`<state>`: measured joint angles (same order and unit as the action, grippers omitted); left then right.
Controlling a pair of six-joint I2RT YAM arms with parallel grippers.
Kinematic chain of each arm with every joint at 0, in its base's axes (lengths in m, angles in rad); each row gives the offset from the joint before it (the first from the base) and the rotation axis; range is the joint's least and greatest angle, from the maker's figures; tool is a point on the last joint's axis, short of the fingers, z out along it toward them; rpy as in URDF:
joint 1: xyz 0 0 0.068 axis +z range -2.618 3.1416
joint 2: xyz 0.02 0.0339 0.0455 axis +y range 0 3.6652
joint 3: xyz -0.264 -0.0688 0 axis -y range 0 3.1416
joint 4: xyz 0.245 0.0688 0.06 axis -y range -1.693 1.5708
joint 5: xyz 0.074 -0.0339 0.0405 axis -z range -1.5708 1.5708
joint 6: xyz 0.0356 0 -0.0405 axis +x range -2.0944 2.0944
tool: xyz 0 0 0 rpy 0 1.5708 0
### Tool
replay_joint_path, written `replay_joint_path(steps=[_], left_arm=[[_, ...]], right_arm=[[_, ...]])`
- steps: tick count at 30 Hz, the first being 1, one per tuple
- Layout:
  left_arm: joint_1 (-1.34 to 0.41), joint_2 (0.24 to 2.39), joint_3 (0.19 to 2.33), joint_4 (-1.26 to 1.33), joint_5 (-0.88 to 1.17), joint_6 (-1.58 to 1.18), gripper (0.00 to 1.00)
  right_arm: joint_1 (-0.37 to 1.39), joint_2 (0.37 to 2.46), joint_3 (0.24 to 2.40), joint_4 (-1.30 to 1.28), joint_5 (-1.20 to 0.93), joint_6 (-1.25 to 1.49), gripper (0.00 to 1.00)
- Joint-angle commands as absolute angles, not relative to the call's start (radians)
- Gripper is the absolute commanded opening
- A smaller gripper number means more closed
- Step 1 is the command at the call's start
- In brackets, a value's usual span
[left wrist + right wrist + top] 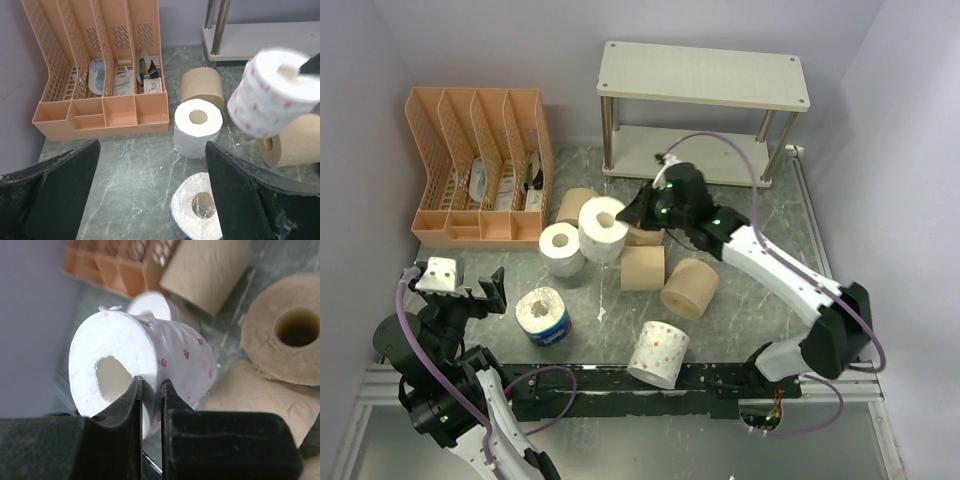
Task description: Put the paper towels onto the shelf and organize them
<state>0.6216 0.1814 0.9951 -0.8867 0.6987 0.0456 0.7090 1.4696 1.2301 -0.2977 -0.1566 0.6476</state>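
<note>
**A:** Start at the left. What does the top view give?

**B:** The left tool (455, 290) hovers with its jaws spread wide, gripping nothing, in front of the orange file organizer (480, 165). Just right of it the blue-wrapped roll (542, 315) stands on the worktop (590, 300).

**A:** And its own wrist camera?

**B:** It shows packets and a tool in the organizer's slots, too small to make out from above. It also shows the plain white roll (197, 127) on end beside a tan one.

**A:** Then the middle?

**B:** The right tool (635, 210) is clamped on the speckled roll (603, 228). Only the right wrist view shows how: its fingers (125, 410) pinch the roll's wall at the core, and small red flowers are printed on the paper. The left wrist view shows that roll raised and blurred.

**A:** Further right?

**B:** Tan rolls (642, 268) and a second speckled roll (658, 353) sit on the worktop in front of the shelf (705, 75).
</note>
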Motion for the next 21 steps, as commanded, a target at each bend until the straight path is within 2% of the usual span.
replay_joint_path(steps=[1,10,13,16,21], left_arm=[[0.642,0.158,0.99,-0.884,0.725,0.057,0.97],[0.654,0.145,0.992,-0.892,0.757,0.072,0.97],[0.655,0.148,0.992,-0.893,0.77,0.076,0.97],[0.656,0.153,0.994,-0.898,0.799,0.088,0.97],[0.659,0.162,0.993,-0.898,0.828,0.099,0.97]], right_arm=[[0.635,1.358,1.211,-0.196,-0.088,0.875,0.0],[0.563,1.132,1.138,-0.397,0.575,1.141,0.0],[0.54,1.076,1.087,-0.354,0.752,1.182,0.0],[0.502,1.088,1.077,-0.267,0.798,1.13,0.0],[0.29,1.232,1.157,-0.252,0.698,1.124,0.0]])
